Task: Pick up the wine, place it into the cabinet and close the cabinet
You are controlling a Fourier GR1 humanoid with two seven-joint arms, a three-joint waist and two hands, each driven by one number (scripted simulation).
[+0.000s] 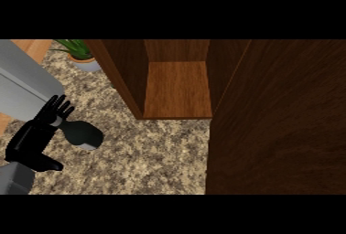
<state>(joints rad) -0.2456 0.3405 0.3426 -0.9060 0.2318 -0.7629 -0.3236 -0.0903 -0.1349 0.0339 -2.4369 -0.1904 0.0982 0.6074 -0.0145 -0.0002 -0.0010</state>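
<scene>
A speckled beige-and-brown granite counter top (148,155) fills the lower middle of the head view; on it stands a dark brown wooden cabinet (128,77), its inner shelf of lighter reddish wood (177,89) bare and open to view; a broad dark wooden door panel (277,128) covers the right side. At the left, the black left hand (34,137) comes up from a grey forearm, fingers spread and straight; just beside it stands a dark green wine bottle (84,134), possibly touching the fingers, though shadow blurs the contact. A small green potted plant in a pale pot (79,54) stands at the upper left; a large grey rounded object (24,87) lies beside it.
</scene>
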